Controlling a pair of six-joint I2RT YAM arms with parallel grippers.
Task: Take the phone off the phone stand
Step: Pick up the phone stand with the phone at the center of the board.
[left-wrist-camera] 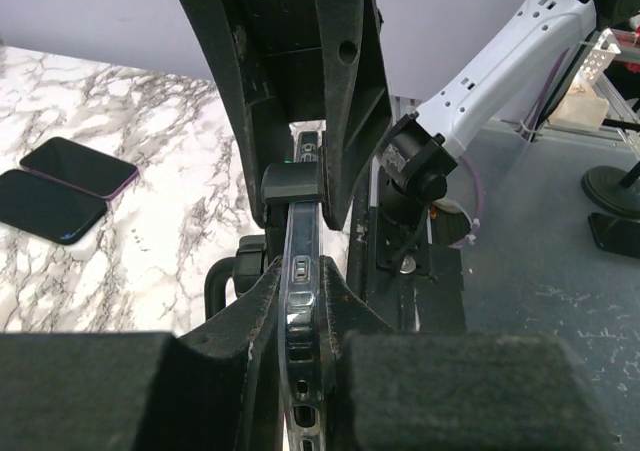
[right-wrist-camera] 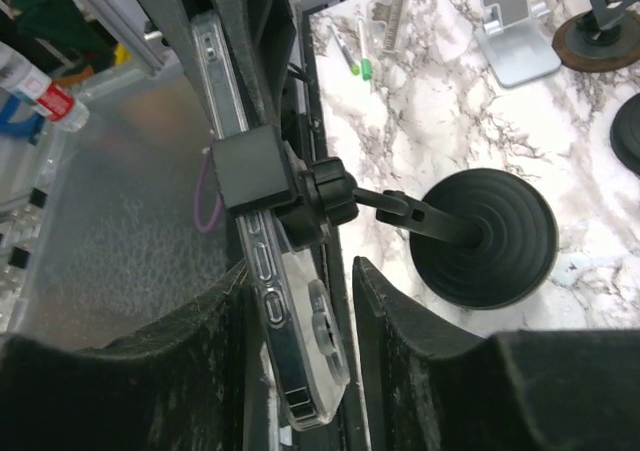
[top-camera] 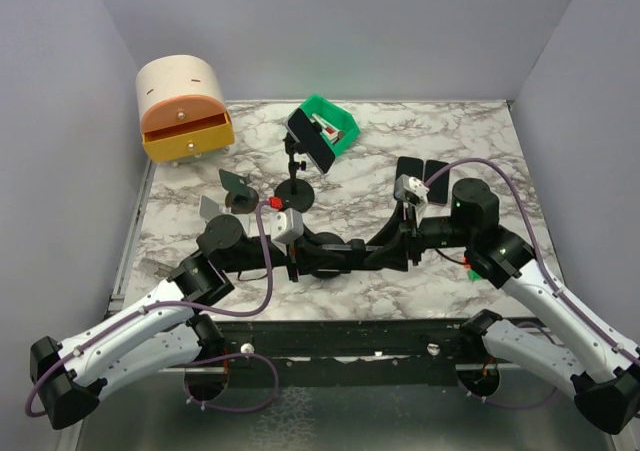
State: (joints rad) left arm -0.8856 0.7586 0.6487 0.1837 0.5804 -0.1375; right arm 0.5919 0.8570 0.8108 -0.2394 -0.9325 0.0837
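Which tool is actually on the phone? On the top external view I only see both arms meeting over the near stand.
Observer: The left wrist view shows the left tool shut on the phone, gripping it by its edge.
Operator: And the right tool?
Observer: In the right wrist view the right tool straddles the clear-cased phone. It is not pinching it yet.
Operator: Is the stand's clamp off the phone?
Observer: No. The clamp grips the phone's edge just beyond the fingertips.
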